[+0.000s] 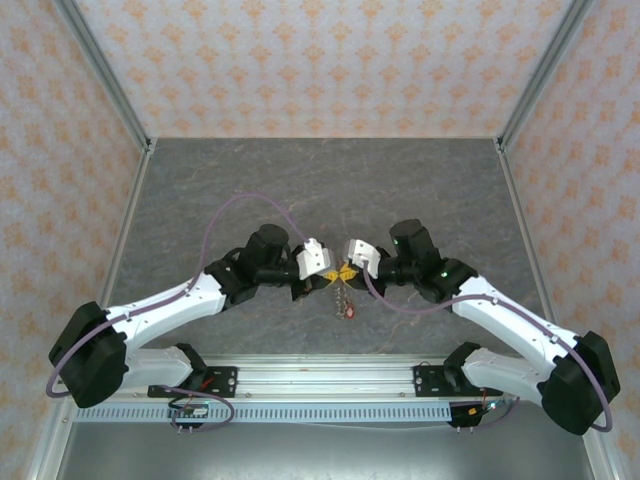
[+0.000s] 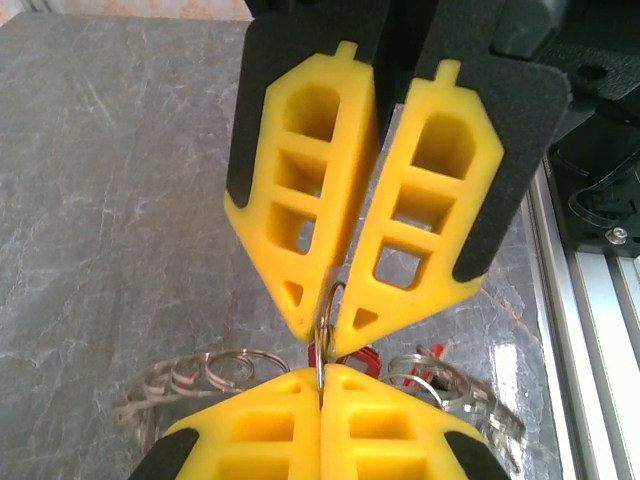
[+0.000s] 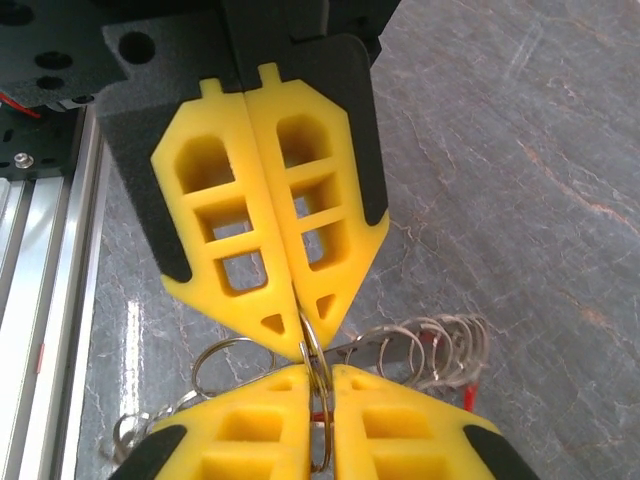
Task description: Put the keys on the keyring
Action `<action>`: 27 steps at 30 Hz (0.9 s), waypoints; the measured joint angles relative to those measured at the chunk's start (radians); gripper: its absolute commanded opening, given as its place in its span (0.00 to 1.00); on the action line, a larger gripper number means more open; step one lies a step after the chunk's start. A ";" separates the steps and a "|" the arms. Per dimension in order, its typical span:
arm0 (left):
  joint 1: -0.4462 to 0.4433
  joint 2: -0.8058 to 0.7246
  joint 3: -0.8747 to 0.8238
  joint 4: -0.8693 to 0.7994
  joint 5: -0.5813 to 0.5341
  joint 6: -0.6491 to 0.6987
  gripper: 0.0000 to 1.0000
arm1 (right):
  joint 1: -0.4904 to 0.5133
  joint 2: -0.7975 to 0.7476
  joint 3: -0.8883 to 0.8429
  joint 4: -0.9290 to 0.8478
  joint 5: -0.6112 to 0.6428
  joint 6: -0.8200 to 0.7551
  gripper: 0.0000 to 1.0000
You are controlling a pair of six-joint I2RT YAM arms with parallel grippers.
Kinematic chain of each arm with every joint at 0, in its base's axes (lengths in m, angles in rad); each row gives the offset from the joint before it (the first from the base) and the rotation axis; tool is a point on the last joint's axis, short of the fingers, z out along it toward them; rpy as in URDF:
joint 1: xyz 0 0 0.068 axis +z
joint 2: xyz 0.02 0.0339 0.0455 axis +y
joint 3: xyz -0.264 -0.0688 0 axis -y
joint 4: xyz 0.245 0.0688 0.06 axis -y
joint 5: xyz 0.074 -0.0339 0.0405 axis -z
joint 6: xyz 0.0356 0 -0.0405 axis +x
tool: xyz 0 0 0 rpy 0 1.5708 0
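Left wrist view: our left end effector [image 2: 320, 374] and right end effector [image 2: 324, 340] meet tip to tip on the keyring [image 2: 320, 352].

Nearest, the left one is clamped tight on the keyring's thin wire; facing it, the right one nips the same wire at its tips, its yellow fingers [image 2: 455, 95] splayed further back. Small rings [image 2: 440, 372] with red tags [image 2: 362, 355] fan out beneath, over the grey table [image 2: 120, 220]. We judge that threading well needs one side holding firm while the other eases the coil apart gently, without twisting the wire out of either pinch. We can read no lettering on fingers or tags.
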 measured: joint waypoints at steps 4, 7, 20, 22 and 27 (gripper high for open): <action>0.000 0.000 -0.010 0.013 0.016 -0.015 0.00 | -0.002 -0.001 -0.042 0.066 -0.020 0.032 0.11; 0.000 0.000 -0.013 0.018 0.021 -0.027 0.00 | -0.008 -0.001 -0.061 0.103 -0.036 0.051 0.11; 0.002 -0.002 -0.009 -0.010 -0.010 -0.006 0.15 | -0.016 -0.003 -0.041 0.058 -0.042 0.042 0.00; 0.002 -0.002 -0.003 -0.031 -0.014 0.007 0.16 | -0.016 -0.003 -0.023 0.029 -0.040 0.026 0.00; 0.002 -0.002 0.021 -0.055 -0.024 0.024 0.17 | -0.016 -0.002 0.008 -0.011 -0.039 0.002 0.00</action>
